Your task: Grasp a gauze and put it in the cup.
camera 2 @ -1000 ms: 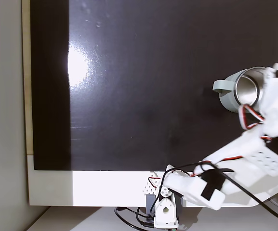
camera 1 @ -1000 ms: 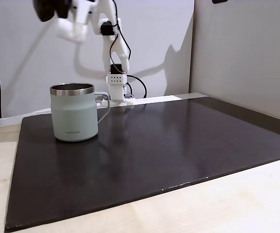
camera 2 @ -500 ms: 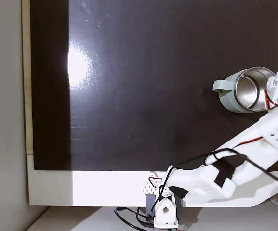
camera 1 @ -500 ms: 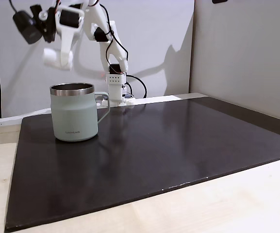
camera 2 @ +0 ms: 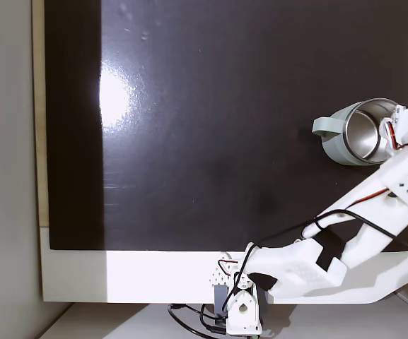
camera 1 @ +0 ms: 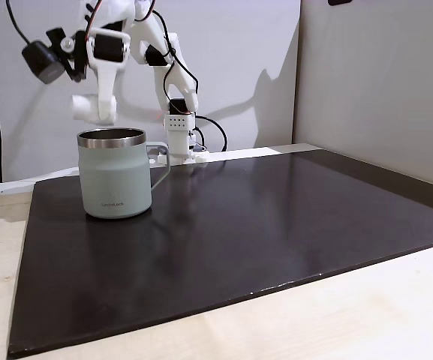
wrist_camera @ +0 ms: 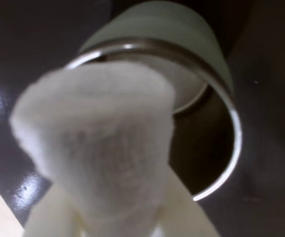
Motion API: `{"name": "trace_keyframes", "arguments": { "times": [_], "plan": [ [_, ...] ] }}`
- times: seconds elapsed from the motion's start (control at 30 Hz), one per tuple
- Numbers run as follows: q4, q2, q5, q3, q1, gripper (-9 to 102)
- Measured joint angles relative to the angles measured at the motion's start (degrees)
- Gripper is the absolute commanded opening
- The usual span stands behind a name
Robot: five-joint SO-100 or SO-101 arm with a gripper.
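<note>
Lowered since earlier, the hand (camera 1: 88, 111) grips the small white gauze roll (wrist_camera: 102, 148), apparently above the sage-green steel-rimmed mug (camera 1: 115, 174); release remains.

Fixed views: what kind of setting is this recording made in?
Probably a hobby or lab bench for arm tests: a small white arm with exposed wiring clamped at a table edge, a black mat on pale wood, plain white walls, and one green mug.
</note>
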State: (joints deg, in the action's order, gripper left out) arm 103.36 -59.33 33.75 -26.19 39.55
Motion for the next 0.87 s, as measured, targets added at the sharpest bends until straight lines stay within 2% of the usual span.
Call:
{"name": "trace_keyframes", "arguments": {
  "times": [0.17, 0.3, 0.87],
  "plan": [
    [-0.09, -0.09, 0.79, -1.41, -0.35, 23],
    [-0.09, -0.09, 0.79, -1.49, -0.09, 29],
    [-0.09, -0.88, 0.79, -3.43, -0.09, 30]
  ]
}}
